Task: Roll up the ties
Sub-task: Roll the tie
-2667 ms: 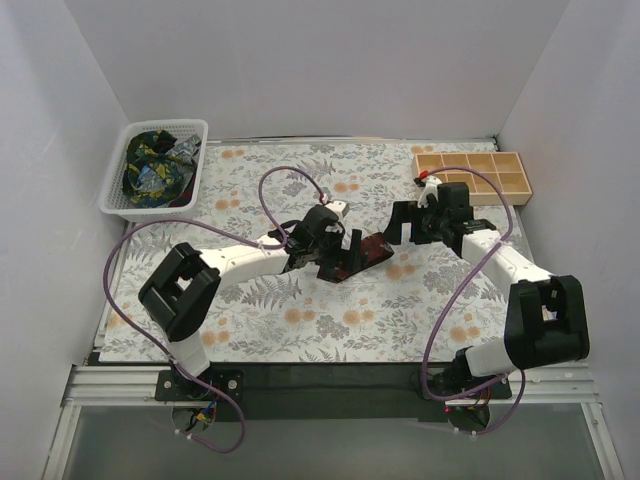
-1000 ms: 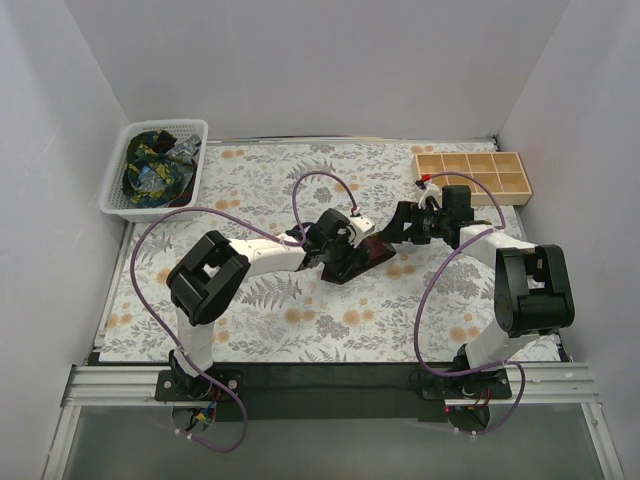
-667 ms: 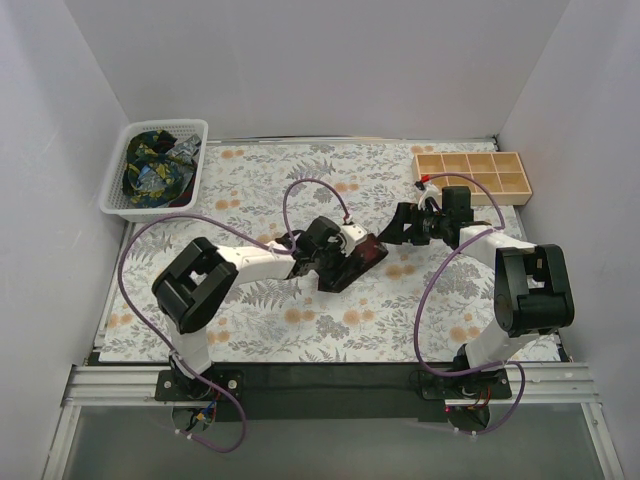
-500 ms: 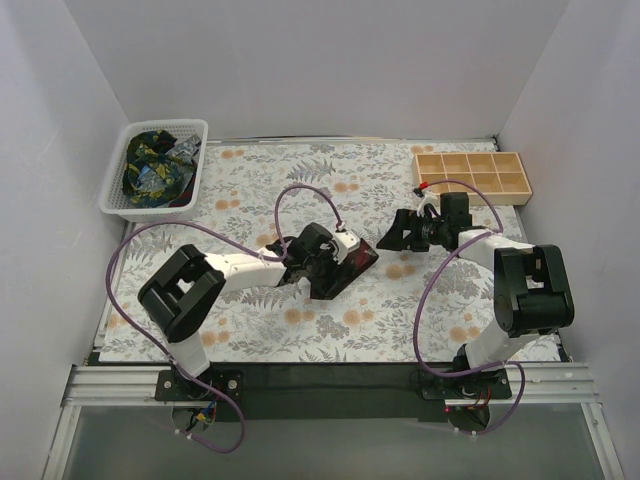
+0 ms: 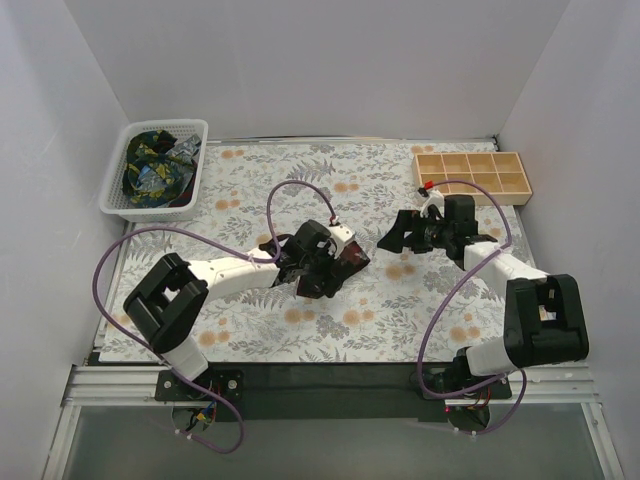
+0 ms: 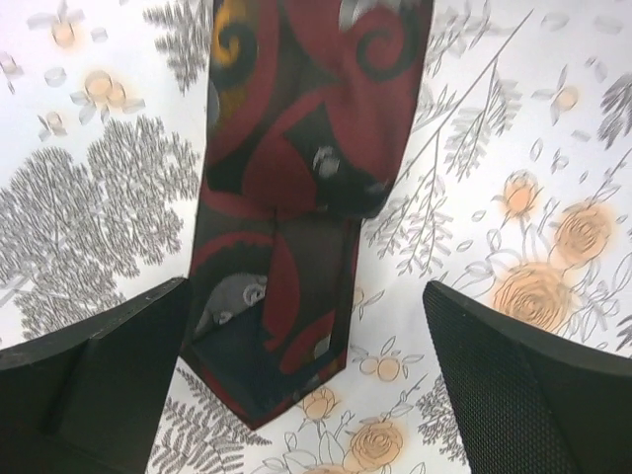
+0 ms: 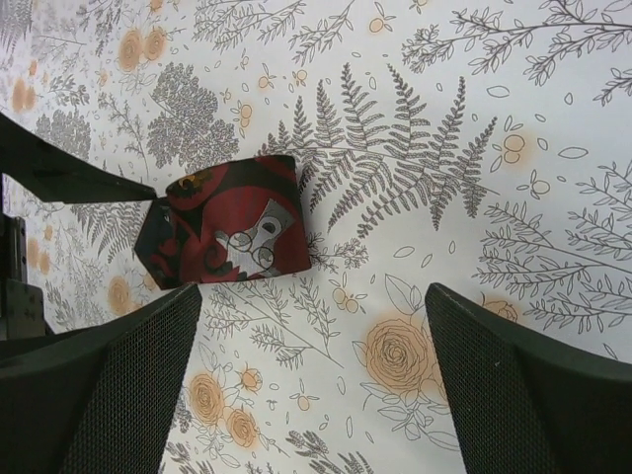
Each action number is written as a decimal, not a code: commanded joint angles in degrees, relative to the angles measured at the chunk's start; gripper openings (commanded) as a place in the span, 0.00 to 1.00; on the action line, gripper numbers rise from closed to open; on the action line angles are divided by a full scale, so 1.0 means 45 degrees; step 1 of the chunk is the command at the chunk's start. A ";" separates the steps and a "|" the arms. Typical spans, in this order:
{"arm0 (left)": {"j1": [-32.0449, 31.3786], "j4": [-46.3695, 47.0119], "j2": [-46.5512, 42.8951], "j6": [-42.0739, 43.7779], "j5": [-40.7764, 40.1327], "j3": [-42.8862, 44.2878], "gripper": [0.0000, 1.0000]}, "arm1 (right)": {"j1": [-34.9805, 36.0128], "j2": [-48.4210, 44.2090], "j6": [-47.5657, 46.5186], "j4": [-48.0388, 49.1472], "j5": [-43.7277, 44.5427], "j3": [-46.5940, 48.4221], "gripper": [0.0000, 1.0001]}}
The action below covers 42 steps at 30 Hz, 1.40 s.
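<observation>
what just changed: the right gripper has let go. The left one's jaws now stand wide apart on either side of the maroon tie point(image 7: 222, 232), which the right one was pinching a second ago. The bundle has also slid a bit toward the lower left of centre in the top view.
right gripper point(image 7: 314, 291): jaws apart, nothing in them, backed off to the right of the tie.
where the tie is: flat on the floral mat point(image 5: 250, 180), mid-frame, between the two grippers.
what it means: I'd guess this roll was just set down. It looks loose though, with a pointed tail lying out flat, so it may need another pass.
other ties point(image 5: 150, 165): still heaped in the white basket point(image 5: 190, 130), upper left.
hard to see: from above, the left arm covers most of the bundle. Its far end is cut off at the top of the left wrist view, so I can't count the turns or the ties in the basket.
</observation>
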 commanded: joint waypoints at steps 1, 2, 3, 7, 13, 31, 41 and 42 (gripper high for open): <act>-0.0103 0.0944 -0.0445 0.0269 -0.0443 0.0724 0.98 | 0.0012 -0.0607 0.0389 0.0295 0.0533 -0.0449 0.85; -0.0103 0.1081 -0.0114 0.0599 -0.0443 0.0957 0.98 | 0.0012 -0.0801 0.0448 0.0295 0.0533 -0.0528 0.86; -0.0103 0.1334 0.0160 0.0757 -0.0462 0.1094 0.98 | 0.0012 -0.0881 0.0487 0.0295 0.0572 -0.0587 0.86; -0.0103 0.1823 0.1176 0.1344 -0.0248 0.1953 0.98 | 0.0012 -0.1310 0.0507 0.0275 0.0709 -0.0978 0.88; -0.0103 0.2508 0.2522 0.1910 -0.0033 0.2911 0.98 | 0.0012 -0.1546 0.0566 0.0314 0.0573 -0.1290 0.89; -0.0181 0.2957 0.3112 0.1930 0.1666 0.2405 0.53 | 0.0012 -0.1546 0.0683 0.0432 0.0338 -0.1369 0.88; -0.0317 0.3055 0.2565 0.2125 0.2994 0.1584 0.34 | 0.0012 -0.1389 0.0898 0.0607 -0.0052 -0.1349 0.87; -0.0317 0.3016 0.2545 0.2184 0.3072 0.1545 0.34 | 0.0032 -0.1389 0.0898 0.0607 -0.0091 -0.1349 0.87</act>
